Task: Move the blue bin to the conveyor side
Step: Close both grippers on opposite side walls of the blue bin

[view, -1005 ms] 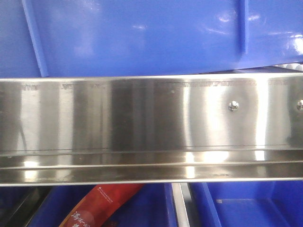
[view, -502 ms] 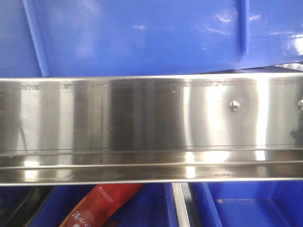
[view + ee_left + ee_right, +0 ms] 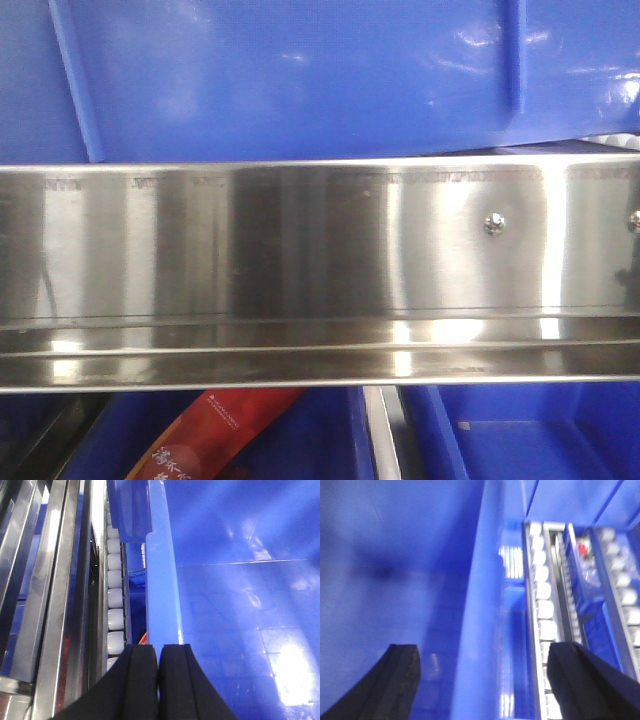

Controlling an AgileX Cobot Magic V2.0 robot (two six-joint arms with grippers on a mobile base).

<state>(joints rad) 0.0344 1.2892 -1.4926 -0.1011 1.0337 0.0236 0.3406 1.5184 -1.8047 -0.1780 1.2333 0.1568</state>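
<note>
The blue bin point(image 3: 300, 80) fills the top of the front view, its glossy wall with raised ribs just above the steel rail. In the left wrist view my left gripper point(image 3: 158, 650) is shut over the bin's thick top rim point(image 3: 162, 590), with nothing between the black pads. My right gripper point(image 3: 485, 652) is open and straddles the opposite rim of the blue bin point(image 3: 485, 580), with one finger point(image 3: 402, 680) inside the bin and the other outside, over the rollers. The conveyor side is out of view.
A shiny steel rail point(image 3: 300, 260) with screws point(image 3: 494, 224) crosses the front view. White rollers point(image 3: 114, 600) line the rack beside the bin, and more rollers point(image 3: 542, 605) show on the right. Below the rail, a lower bin holds a red packet point(image 3: 215, 440); another lower bin point(image 3: 540, 440) sits beside it.
The blue bin's wall has stayed still against the rail over the last second.
</note>
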